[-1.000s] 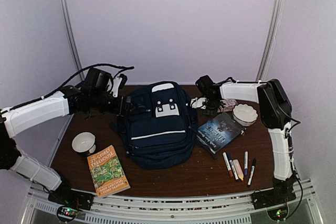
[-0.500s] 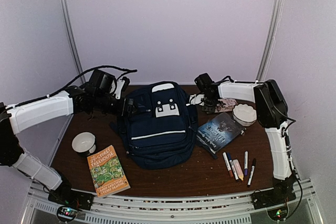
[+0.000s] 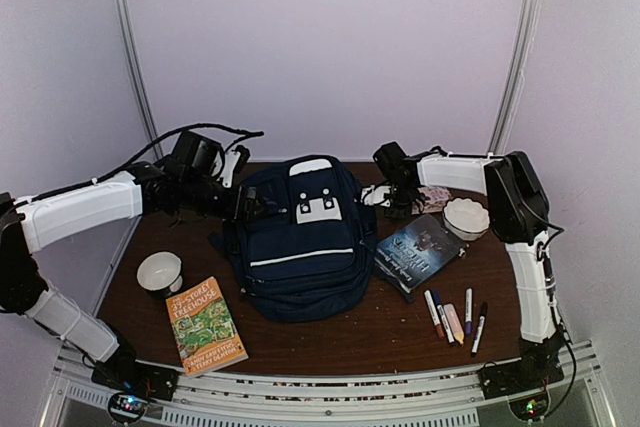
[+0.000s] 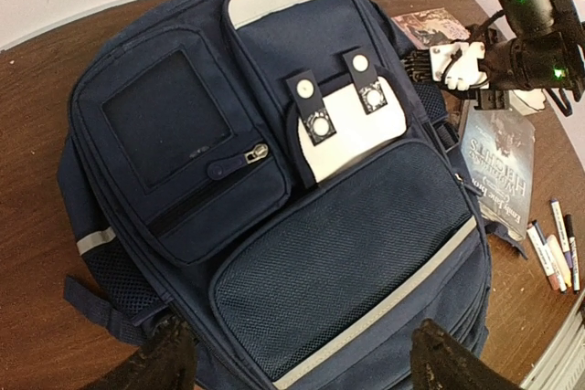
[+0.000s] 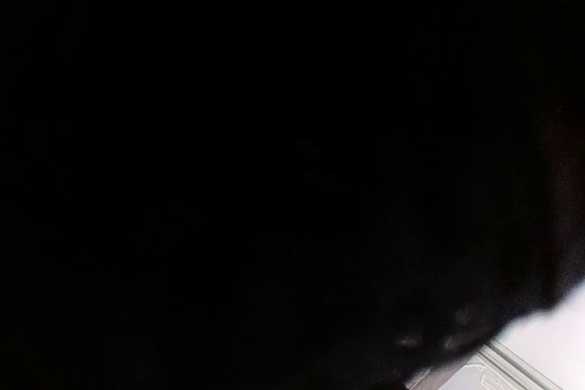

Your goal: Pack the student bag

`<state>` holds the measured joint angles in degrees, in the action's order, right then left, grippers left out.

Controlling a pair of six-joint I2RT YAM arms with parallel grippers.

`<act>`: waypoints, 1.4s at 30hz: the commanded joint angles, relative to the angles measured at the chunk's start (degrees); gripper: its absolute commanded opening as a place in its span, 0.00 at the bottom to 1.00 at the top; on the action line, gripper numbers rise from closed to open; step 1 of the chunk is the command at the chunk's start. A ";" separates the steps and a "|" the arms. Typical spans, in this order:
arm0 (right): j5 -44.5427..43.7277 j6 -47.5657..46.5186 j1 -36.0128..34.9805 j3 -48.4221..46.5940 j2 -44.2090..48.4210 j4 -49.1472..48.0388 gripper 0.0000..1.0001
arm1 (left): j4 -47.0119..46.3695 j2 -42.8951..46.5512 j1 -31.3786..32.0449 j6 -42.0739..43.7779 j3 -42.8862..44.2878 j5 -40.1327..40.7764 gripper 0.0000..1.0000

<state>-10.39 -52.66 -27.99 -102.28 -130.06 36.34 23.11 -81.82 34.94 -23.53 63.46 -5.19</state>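
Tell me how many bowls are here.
2. One bowl stands left of the student bag; the other bowl right of it, near the dark book. The bag may hide more.

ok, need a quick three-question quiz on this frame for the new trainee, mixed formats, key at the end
1. True or false: the Treehouse book is inside the student bag.
2. Which view is almost wholly black? A) left wrist B) right wrist C) top external
3. Fill in: the left gripper, over the bag's front, is ____ (open/shut).
Key: 1 false, it lies on the table beside the bowl left of the bag; 2 B; 3 open.
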 commanded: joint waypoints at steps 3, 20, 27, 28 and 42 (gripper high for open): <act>-0.17 -0.67 0.74 -0.39 1.17 1.43 0.28 | -2.64 -0.53 0.27 -0.11 1.83 -0.81 0.83; -3.31 0.41 2.12 -2.40 -1.49 -1.60 0.15 | -2.66 -1.10 0.26 -0.20 1.70 -0.73 0.83; -2.51 2.11 2.67 -2.84 -1.52 -2.42 0.00 | -2.68 -0.92 0.26 -0.46 1.39 -1.01 0.83; -2.20 2.45 2.86 -2.77 -1.15 -2.69 0.00 | -2.57 -0.72 0.29 -0.46 1.28 -1.04 0.83; 1.38 1.87 3.66 -2.96 3.01 -2.25 0.15 | -2.59 0.00 0.25 -0.54 0.83 -0.71 0.83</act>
<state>-10.04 -50.63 -24.64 -103.79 -128.42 32.80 22.68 -82.39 34.94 -23.73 63.46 -5.39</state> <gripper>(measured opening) 0.020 0.831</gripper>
